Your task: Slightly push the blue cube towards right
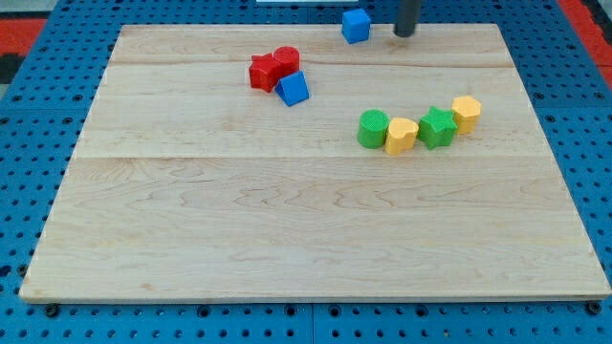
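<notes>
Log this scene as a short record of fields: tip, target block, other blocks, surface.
tip: my tip at the view's top edge, right of the blue cube, a gap between them
second blue block: blue block touching the red blocks
row at the view's right: green cylinder, yellow block, green block, yellow block
surface: wooden board

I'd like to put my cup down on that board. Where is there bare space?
The whole lower half of the board below the green cylinder row is bare, as is the left side. It is crowded near the red blocks, blue cube and my tip.
</notes>
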Controlling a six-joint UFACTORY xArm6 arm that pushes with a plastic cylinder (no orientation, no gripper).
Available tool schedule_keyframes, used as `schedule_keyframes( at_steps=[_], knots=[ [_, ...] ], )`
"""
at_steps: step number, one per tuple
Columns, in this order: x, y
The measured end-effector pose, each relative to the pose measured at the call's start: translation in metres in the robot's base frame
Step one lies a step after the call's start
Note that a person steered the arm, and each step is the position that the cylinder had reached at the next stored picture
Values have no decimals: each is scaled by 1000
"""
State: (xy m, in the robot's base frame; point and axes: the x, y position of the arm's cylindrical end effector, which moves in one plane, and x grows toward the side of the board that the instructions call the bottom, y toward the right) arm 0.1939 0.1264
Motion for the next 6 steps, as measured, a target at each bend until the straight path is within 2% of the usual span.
schedule_keyframes(
  at_steps=[1, 2, 3, 4, 5, 6],
  knots=[
    [-1, -27],
    [22, -115],
    [91, -171],
    [80, -182],
    [31, -224],
    [-2, -232]
  ],
)
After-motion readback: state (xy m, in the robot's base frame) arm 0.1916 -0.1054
